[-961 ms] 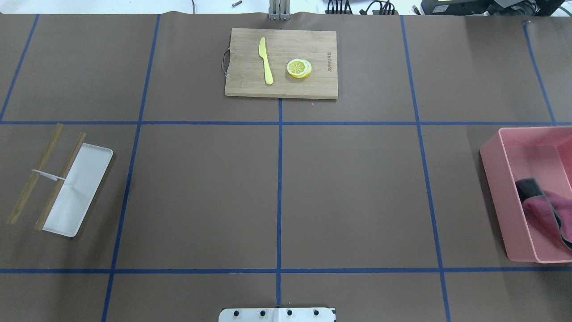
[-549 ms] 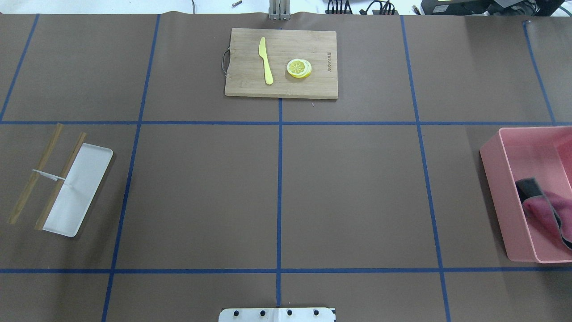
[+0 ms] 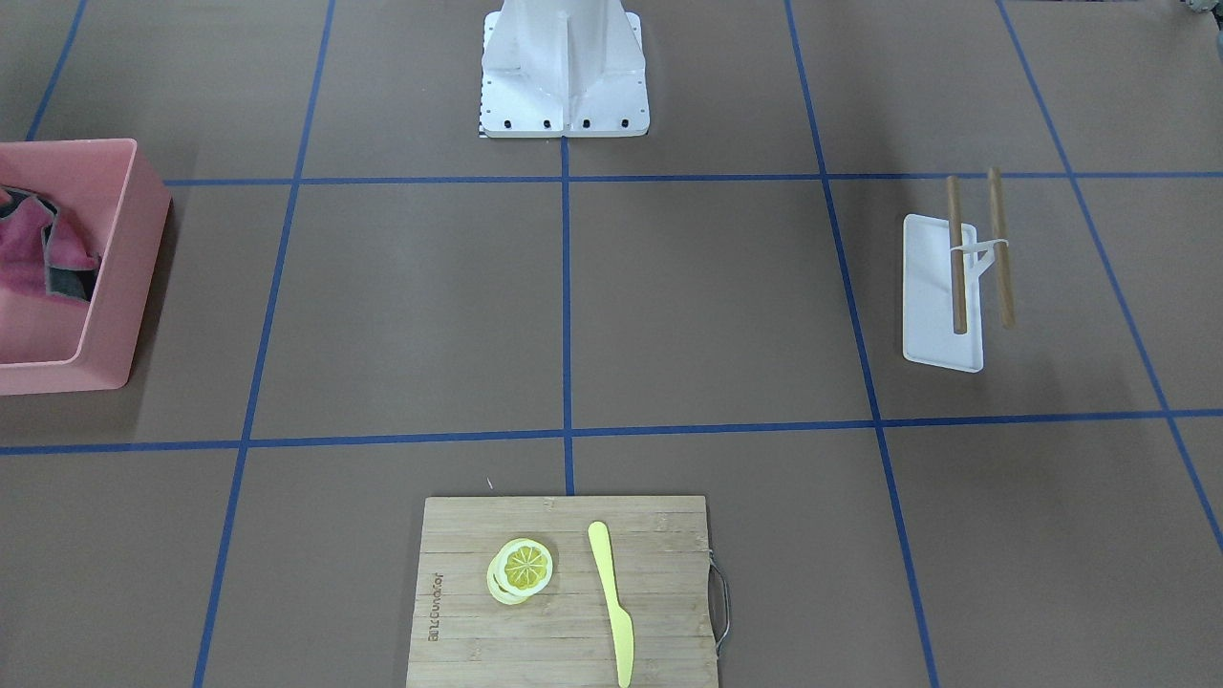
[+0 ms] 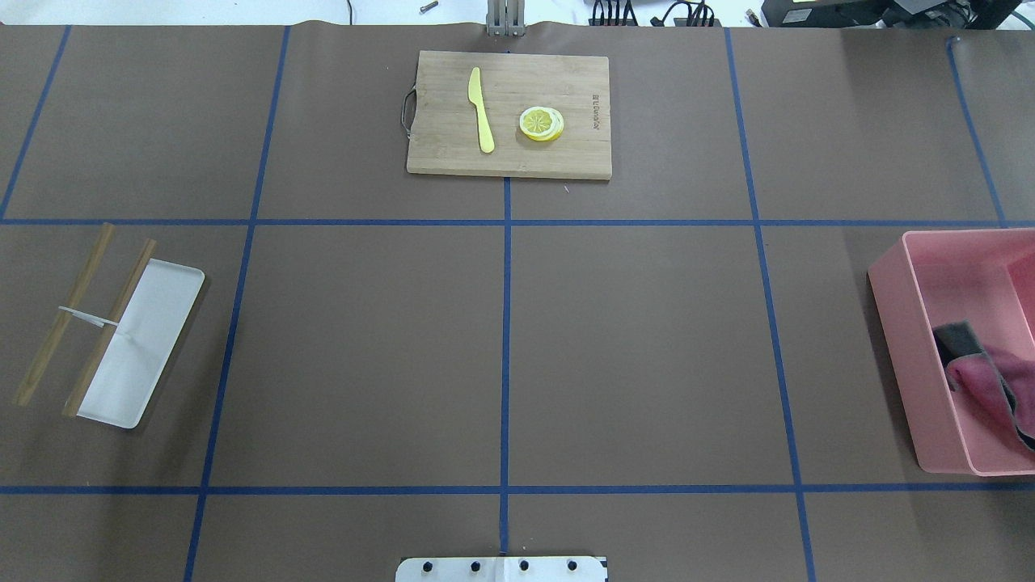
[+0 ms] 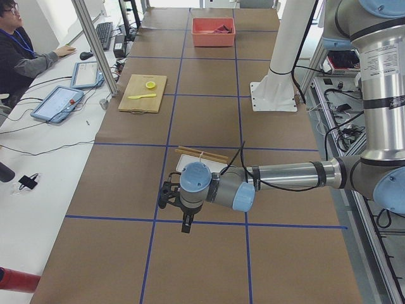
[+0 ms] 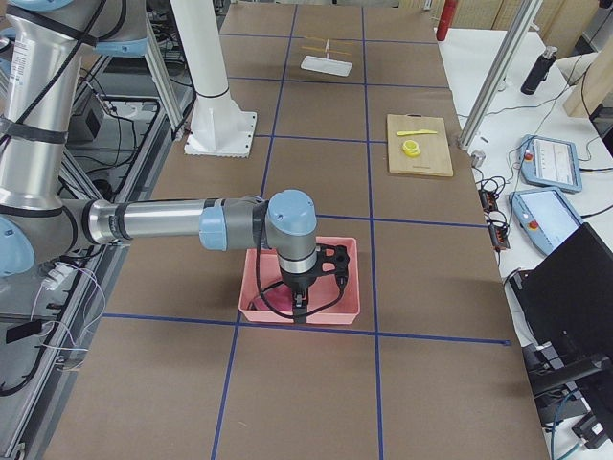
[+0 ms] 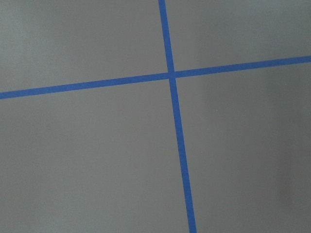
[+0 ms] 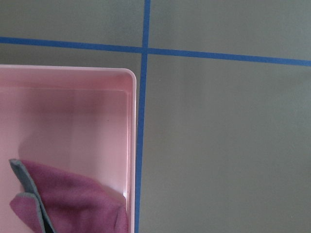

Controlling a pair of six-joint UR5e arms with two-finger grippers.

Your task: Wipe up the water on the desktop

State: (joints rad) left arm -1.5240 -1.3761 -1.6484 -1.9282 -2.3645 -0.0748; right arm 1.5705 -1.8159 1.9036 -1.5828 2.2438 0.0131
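The desktop [image 4: 631, 347] is a matte brown surface with a grid of blue tape lines; I can make out no water on it. A magenta cloth with grey edging [image 4: 982, 380] lies in a pink bin [image 4: 897, 339] at the right edge, and also shows in the right wrist view [image 8: 73, 199]. My right gripper [image 6: 300, 305] hangs over that bin's near edge. My left gripper [image 5: 185, 223] hovers over a tape crossing near the white tray. Both show only in the side views, so I cannot tell if they are open or shut.
A bamboo cutting board [image 4: 509, 113] at the far middle holds a yellow knife [image 4: 480, 109] and lemon slices [image 4: 541, 123]. A white tray with two wooden sticks [image 4: 141, 339] lies at the left. The robot base [image 3: 564, 67] stands at the near middle. An operator [image 5: 25, 50] sits beyond the far edge.
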